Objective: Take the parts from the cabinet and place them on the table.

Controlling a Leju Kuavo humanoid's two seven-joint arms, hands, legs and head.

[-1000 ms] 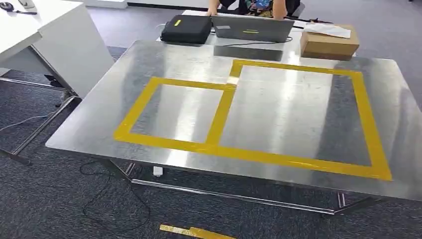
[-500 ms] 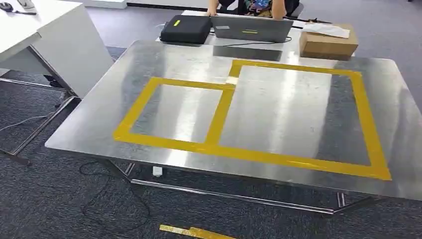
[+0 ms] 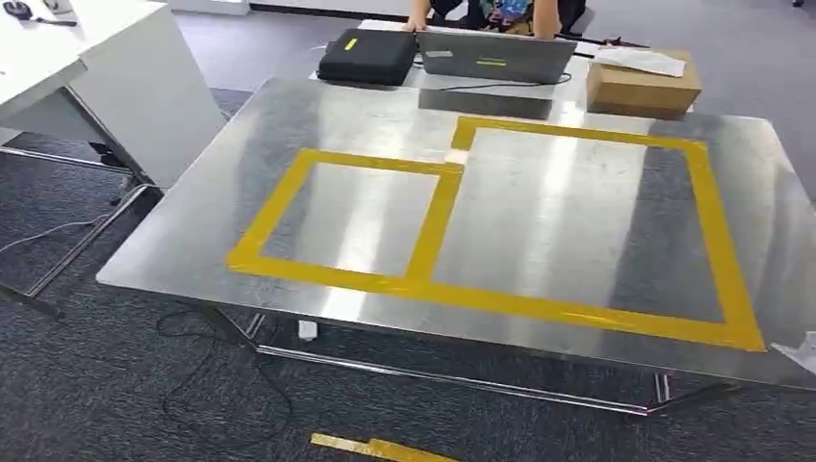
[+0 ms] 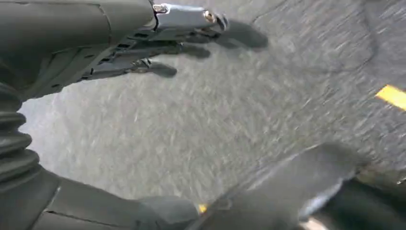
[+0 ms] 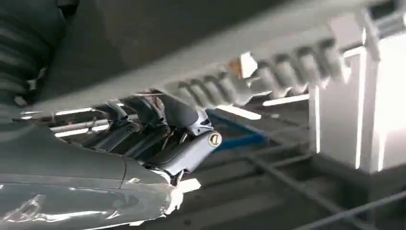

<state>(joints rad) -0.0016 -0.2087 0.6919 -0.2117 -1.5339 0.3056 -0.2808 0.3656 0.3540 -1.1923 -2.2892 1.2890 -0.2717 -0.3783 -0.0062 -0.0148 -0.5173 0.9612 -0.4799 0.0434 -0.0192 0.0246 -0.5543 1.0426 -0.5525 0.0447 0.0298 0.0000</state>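
A long white part with a toothed edge (image 5: pixel 268 72) runs slantwise across the right wrist view, blurred, and my right hand (image 5: pixel 163 129) grips it from beneath. In the head view a pale tip (image 3: pixel 799 352) pokes in at the right edge, beside the steel table (image 3: pixel 558 221). Yellow tape (image 3: pixel 433 221) marks two adjoining rectangles on the tabletop, and both are bare. My left hand (image 4: pixel 158 52) hangs over grey carpet with its fingers stretched out and nothing in it.
At the table's far edge stand a laptop (image 3: pixel 496 56), a black bag (image 3: pixel 368 55) and a cardboard box (image 3: pixel 643 87), with a person (image 3: pixel 481 12) behind them. A white desk (image 3: pixel 106 87) stands left. Cables and a yellow strip (image 3: pixel 375 448) lie on the carpet.
The whole head picture has shifted slightly, so the camera moved. A pale tip has come in at the right edge by the table's near corner.
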